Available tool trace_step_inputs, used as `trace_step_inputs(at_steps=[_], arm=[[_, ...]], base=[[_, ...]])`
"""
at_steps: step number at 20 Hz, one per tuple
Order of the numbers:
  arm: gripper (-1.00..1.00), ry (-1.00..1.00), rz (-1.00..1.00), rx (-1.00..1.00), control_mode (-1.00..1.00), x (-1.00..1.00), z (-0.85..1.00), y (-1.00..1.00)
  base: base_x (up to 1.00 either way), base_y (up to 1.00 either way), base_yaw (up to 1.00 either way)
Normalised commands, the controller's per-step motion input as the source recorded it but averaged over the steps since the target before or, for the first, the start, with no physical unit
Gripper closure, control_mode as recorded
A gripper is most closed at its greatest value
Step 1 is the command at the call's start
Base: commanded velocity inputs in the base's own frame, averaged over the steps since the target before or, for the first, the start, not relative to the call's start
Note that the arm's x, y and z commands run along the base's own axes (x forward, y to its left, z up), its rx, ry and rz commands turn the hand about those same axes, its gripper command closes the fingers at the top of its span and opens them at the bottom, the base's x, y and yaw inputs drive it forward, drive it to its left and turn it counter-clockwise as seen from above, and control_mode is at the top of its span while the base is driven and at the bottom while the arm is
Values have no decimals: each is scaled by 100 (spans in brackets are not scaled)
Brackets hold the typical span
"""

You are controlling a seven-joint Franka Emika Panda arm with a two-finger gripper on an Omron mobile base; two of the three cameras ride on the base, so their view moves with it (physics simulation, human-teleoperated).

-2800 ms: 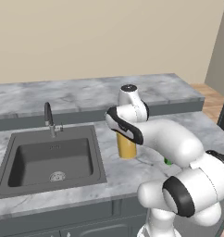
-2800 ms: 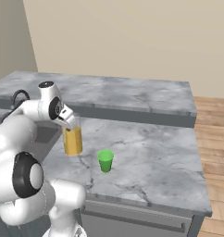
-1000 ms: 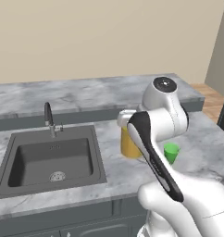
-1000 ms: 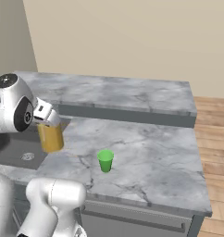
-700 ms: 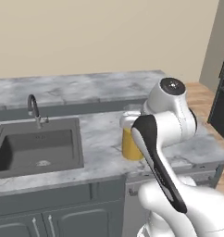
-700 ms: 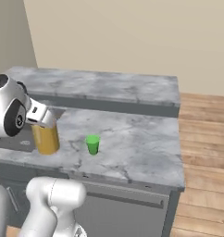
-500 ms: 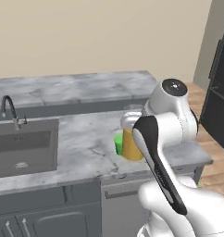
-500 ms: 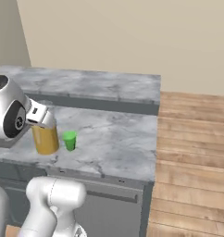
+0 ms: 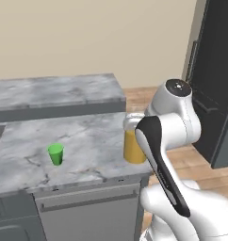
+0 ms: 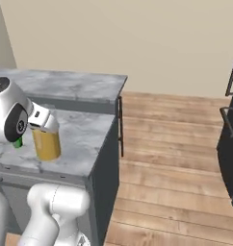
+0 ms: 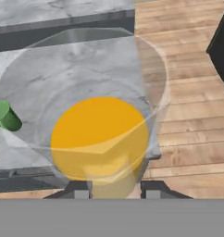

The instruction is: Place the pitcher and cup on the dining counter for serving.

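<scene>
Since half a second ago the base has driven rightward: the sink has almost left the left base view, and the end of the lower marble worktop (image 9: pixel 87 141), the wooden floor (image 10: pixel 186 158) and a dark tall cabinet (image 9: pixel 215 84) have come further into view; the shift is of the cameras, not of the counters. The pitcher (image 9: pixel 133 146) has kept its place beside the arm throughout.

The pitcher is a tall, clear glass cylinder with orange juice filling its lower part. Its long axis is upright and its mouth faces up. In the right base view it (image 10: pixel 46 139) stands over the worktop near the corner; whether its base touches the marble or hangs just above it cannot be told.

In the hand view the camera looks down into the pitcher: the orange disc of juice (image 11: pixel 100 139) sits off-centre in the round rim, toward the lower right, and the gripper (image 11: pixel 115 189) has one dark fingertip on each side of the near wall, closed on the pitcher.

The cup (image 9: pixel 55 154), a small bright green tapered plastic vessel, stands upright with its mouth up on the lower worktop, well apart from the pitcher to its left. In the hand view it (image 11: pixel 5 115) appears at the left edge.

The dining counter (image 9: pixel 59 92), a raised grey-white veined marble slab on a dark grey base, runs behind the worktop.
</scene>
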Motion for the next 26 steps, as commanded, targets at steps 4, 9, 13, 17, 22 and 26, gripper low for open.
trace_step_inputs(at_steps=[4, 9, 13, 17, 22, 26], arm=[[100, 0, 0, 0, 100, 0, 0, 0], [100, 0, 0, 0, 100, 0, 0, 0], [100, 0, 0, 0, 100, 0, 0, 0], [100, 0, 0, 0, 100, 0, 0, 0], [100, 0, 0, 0, 100, 0, 0, 0], [100, 0, 0, 0, 100, 0, 0, 0]], base=[[-5, -100, 0], [29, -100, 3], [98, -100, 21], [99, -88, 43], [94, -64, 63], [82, -56, 69]])
